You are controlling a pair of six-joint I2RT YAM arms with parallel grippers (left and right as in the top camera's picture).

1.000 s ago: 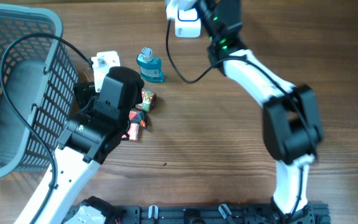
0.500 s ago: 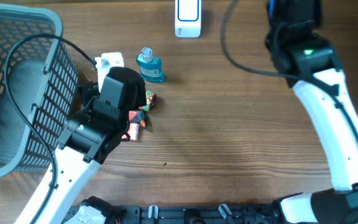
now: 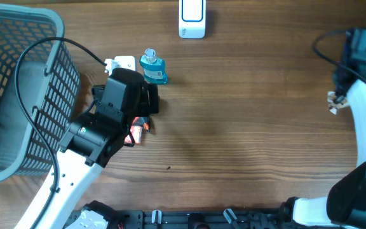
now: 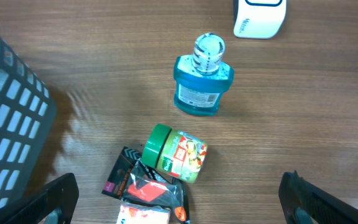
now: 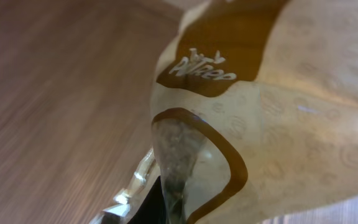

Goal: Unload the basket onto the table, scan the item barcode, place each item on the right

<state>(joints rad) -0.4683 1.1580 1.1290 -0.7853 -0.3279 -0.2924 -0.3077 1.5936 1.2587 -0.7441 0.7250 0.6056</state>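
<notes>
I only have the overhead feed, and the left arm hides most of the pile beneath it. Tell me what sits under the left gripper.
Observer: In the left wrist view, a green-lidded jar lies on its side next to dark snack packets.
Operator: Give me the left gripper's state.
Observer: The left gripper is wide open, with one finger on either side of the pile and nothing between them gripped.
Operator: Now describe what the right gripper has.
Observer: The right gripper is shut on a tan and brown pouch. The right wrist view shows no barcode on the face turned towards it.
</notes>
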